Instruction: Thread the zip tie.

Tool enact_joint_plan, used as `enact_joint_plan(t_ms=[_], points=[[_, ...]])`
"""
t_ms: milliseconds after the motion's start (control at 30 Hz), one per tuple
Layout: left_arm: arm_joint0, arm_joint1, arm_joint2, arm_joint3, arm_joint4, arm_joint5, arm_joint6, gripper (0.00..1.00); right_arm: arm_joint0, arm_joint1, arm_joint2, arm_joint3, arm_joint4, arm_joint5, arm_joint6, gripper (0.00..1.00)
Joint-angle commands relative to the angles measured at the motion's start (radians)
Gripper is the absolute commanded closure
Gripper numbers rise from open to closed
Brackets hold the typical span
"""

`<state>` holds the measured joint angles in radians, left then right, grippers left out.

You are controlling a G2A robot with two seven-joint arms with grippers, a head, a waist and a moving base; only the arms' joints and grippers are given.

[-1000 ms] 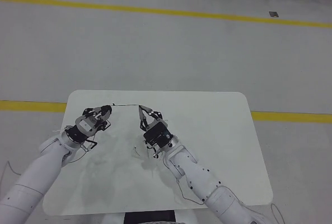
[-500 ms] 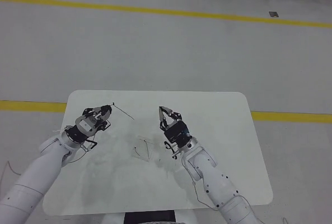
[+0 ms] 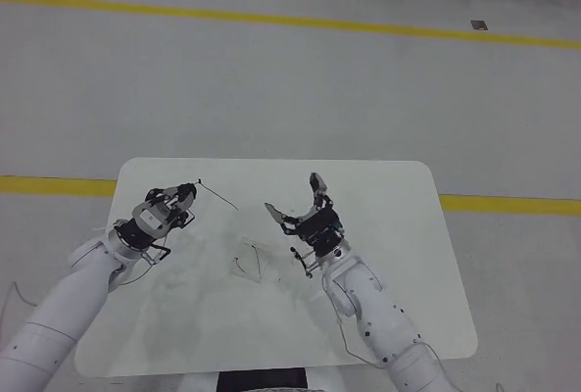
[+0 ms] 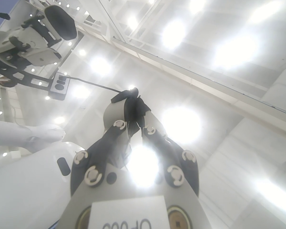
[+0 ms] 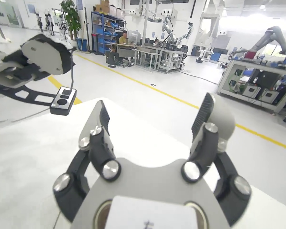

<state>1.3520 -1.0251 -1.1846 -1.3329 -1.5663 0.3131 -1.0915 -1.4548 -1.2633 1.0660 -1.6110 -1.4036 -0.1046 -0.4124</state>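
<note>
black zip tie (image 3: pixel 217 195) in left gripper (image 3: pixel 186 189)

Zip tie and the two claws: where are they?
zip tie (image 3: pixel 218 196), top view, mid-strap.
left gripper (image 3: pixel 188 190), top view, shut fingertips.
right gripper (image 5: pixel 154 103), right wrist view, between open fingertips.

Light: bright, even, from ceiling lamps (image 4: pixel 174 34).
Glare: lamps bloom white in left wrist view; left gripper (image 4: pixel 133 102) backlit.
Edges: wrist views bow straight lines.
</note>
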Motion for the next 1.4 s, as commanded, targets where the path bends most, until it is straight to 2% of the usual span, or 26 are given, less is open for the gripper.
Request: enact_joint_plan(t_ms=[0,67,200,367,433,667,767,1367], points=[[0.0,0.002,-0.008,-0.008,0.019,0.014,-0.02,1.0,-0.015,0.001,0.039,-0.005,0.135,-0.046,0.003,0.0],[0.0,0.005,-0.016,-0.017,0.035,0.027,-0.05,1.0,-0.03,0.002,0.078,-0.011,0.263,-0.084,0.012,0.0],[-0.004,0.013,-0.02,-0.024,0.063,0.027,-0.085,1.0,-0.049,0.004,0.131,-0.028,0.421,-0.136,0.059,0.0],[-0.012,0.028,-0.01,-0.023,0.069,0.027,-0.116,1.0,-0.072,0.003,0.159,-0.056,0.581,-0.167,0.121,0.0],[-0.015,0.034,0.009,-0.022,0.06,0.027,-0.129,1.0,-0.079,0.001,0.163,-0.068,0.623,-0.179,0.127,0.0],[-0.017,0.035,0.011,-0.024,0.058,0.025,-0.125,1.0,-0.079,0.001,0.163,-0.068,0.623,-0.179,0.127,0.0],[-0.02,0.034,0.022,-0.061,0.063,0.027,-0.126,1.0,-0.079,0.001,0.163,-0.068,0.623,-0.179,0.127,0.0],[-0.024,0.035,0.026,-0.06,0.067,0.027,-0.133,1.0,-0.079,0.001,0.163,-0.068,0.623,-0.179,0.127,0.0]])
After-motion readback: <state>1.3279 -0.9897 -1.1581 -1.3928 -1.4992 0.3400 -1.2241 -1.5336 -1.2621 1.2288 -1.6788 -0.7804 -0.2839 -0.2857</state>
